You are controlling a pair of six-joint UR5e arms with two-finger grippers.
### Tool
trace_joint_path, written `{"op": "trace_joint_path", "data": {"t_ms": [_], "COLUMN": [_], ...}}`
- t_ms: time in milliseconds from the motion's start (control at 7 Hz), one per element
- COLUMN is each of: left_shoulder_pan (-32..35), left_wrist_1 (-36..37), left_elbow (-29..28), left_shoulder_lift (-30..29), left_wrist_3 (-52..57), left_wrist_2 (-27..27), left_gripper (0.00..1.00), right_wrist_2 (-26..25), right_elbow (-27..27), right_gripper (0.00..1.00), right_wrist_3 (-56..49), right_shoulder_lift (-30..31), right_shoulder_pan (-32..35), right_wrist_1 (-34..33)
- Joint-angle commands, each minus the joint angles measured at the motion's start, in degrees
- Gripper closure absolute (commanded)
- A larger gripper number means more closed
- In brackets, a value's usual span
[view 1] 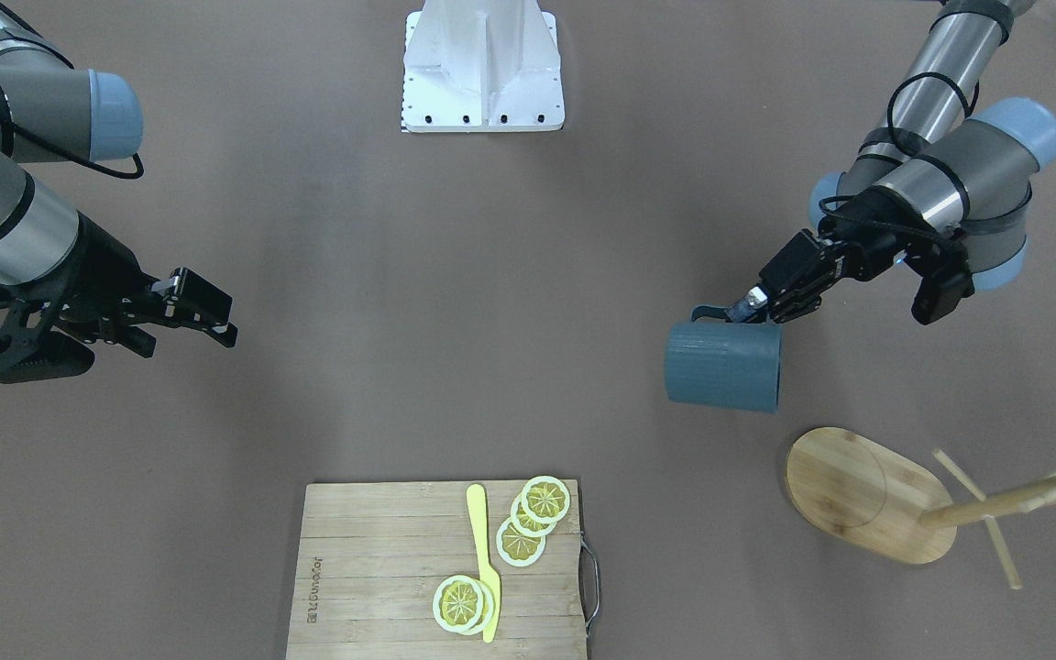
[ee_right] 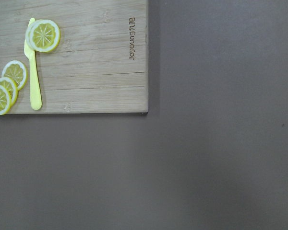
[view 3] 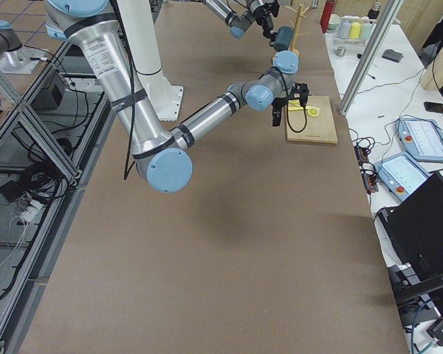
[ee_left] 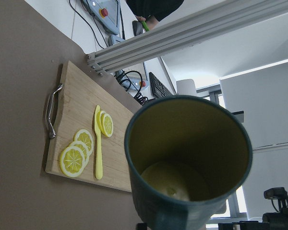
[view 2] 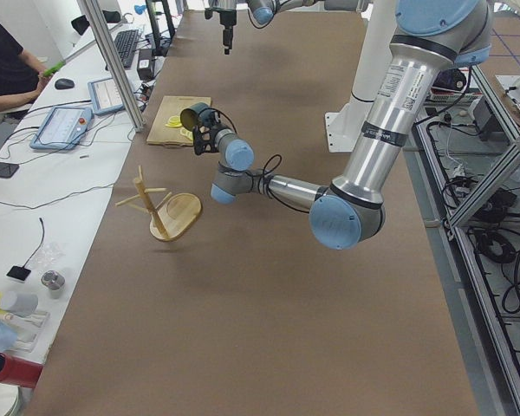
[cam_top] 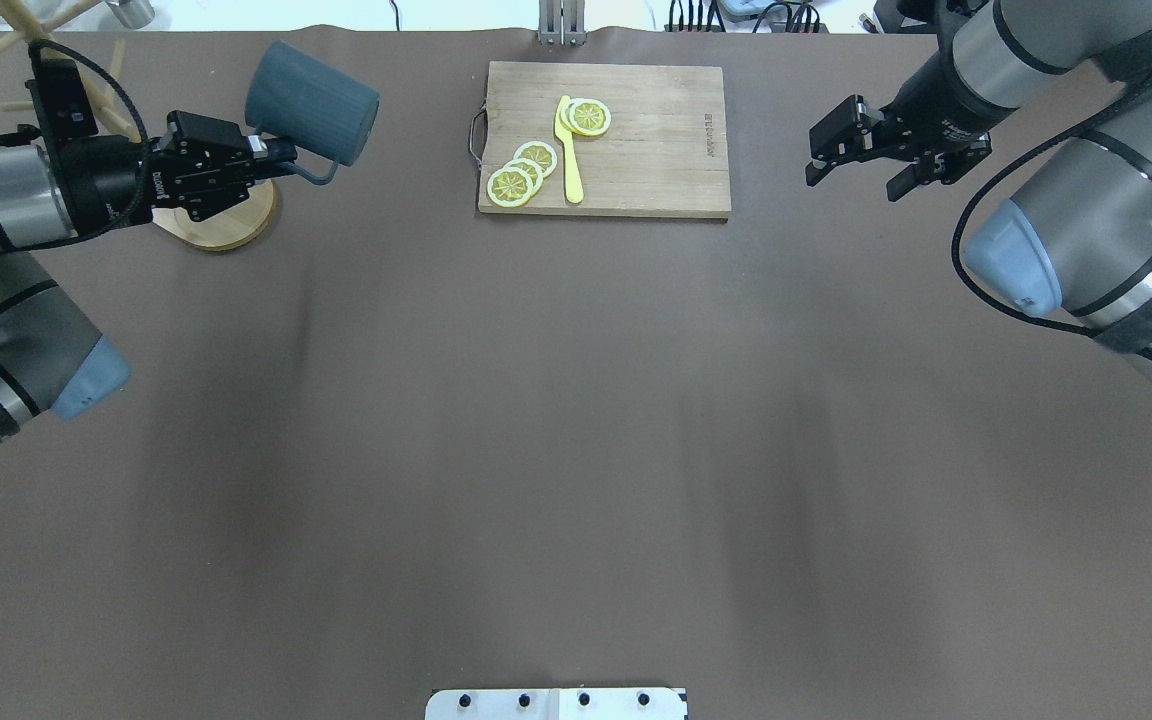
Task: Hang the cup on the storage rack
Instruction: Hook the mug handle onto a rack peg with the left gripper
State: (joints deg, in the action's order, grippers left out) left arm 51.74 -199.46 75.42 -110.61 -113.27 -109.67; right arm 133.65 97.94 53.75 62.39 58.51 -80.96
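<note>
The dark teal-blue cup (view 1: 722, 367) hangs in the air, tipped on its side. My left gripper (view 1: 755, 310) is shut on its loop handle. In the overhead view the cup (cam_top: 311, 103) sits just right of the gripper (cam_top: 274, 157), above the table. The left wrist view looks into its yellowish inside (ee_left: 187, 163). The wooden storage rack (view 1: 861, 493) stands beside the cup, its oval base (cam_top: 226, 215) partly hidden under my left gripper, its pegs (cam_top: 26, 40) behind the wrist. My right gripper (cam_top: 851, 178) is open and empty, far off on the other side.
A bamboo cutting board (cam_top: 604, 140) with a metal handle lies at the far middle, carrying lemon slices (cam_top: 521, 172) and a yellow knife (cam_top: 569, 150). It also shows in the right wrist view (ee_right: 86, 62). A white mount (view 1: 484, 64) sits at the robot's edge.
</note>
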Motion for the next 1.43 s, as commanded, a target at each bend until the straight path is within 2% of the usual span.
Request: {"op": "trace_joint_path", "data": {"t_ms": [0,143,429,857,1286], "left_shoulder_pan": [0.02,0.02,-0.33,0.11,0.99], "left_wrist_1": [-11.0,-13.65,-14.03,-13.94,-13.77], "left_elbow": [-1.32,-2.54,-4.91,-8.43,-12.12], "left_shoulder_lift": [3.11,3.12,0.68,-1.89,-3.64], "left_wrist_3": [-15.76,-19.49,-32.03,-36.47,-36.93], "left_wrist_2": [6.8,9.53,18.39,27.19,29.5], "left_gripper": [1.0,1.0,1.0,1.0,1.0], "right_wrist_2": [-0.58,-0.67,-1.2,-1.46,-2.69], "right_elbow": [0.15,0.06,0.06,0.06,0.06], "right_gripper": [0.0,0.0,0.0,0.0,0.0], "right_wrist_3": [0.3,0.3,0.22,0.3,0.21], "right_shoulder_lift": [-0.43,-0.69,-0.78,-1.13,-1.13], "right_shoulder_pan": [-0.24,-0.24,-0.33,-0.59,-1.38], "right_wrist_1": [0.01,0.01,0.01,0.01,0.01]}}
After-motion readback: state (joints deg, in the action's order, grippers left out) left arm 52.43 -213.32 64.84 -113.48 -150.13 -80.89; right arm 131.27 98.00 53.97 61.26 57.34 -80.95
